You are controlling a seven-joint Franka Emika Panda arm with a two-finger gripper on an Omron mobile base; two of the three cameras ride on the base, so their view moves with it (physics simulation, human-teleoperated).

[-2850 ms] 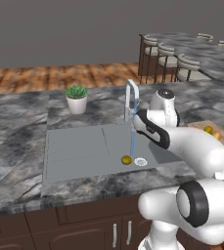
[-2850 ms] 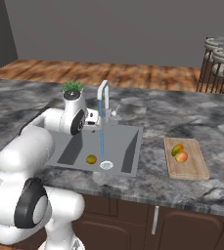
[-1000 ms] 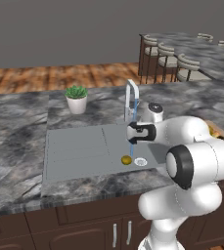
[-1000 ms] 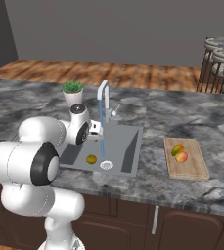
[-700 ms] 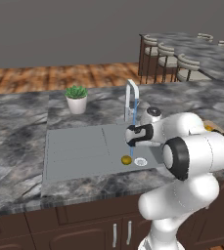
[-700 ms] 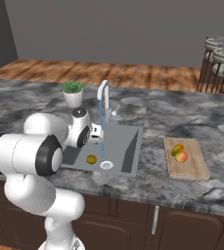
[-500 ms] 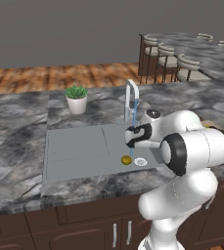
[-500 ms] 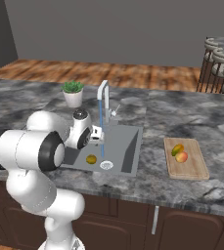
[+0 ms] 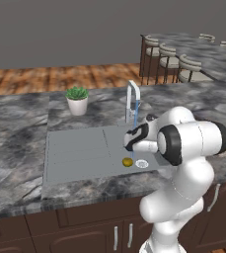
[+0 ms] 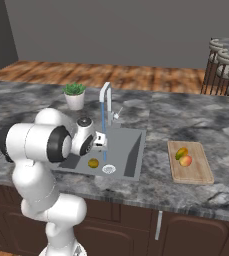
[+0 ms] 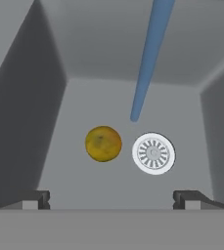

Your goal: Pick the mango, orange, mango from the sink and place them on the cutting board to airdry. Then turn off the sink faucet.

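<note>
Our end effector [image 11: 111,197] hangs over the sink [image 9: 80,153] with its jaws spread wide and nothing between them, above the olive-yellow mango [image 11: 103,143] on the basin floor. We see that mango looking nearly round, so we cannot tell its long axis; it lies just beside the white drain [image 11: 153,153] and the water stream [image 11: 147,58] from the sink faucet [image 10: 105,102]. On the cutting board [image 10: 190,162] near the tabletop's right front edge we see the green-and-orange mango [image 10: 181,153] touching the orange [image 10: 186,160].

A small green potted plant [image 9: 77,100] in a white pot stands on the dark marbled tabletop [image 9: 16,128]. Bar stools [image 9: 169,60] line a second marbled counter [image 9: 218,59] further back. Wooden floor [image 10: 136,77] lies beyond, and brown cabinet doors [image 9: 85,232] run below.
</note>
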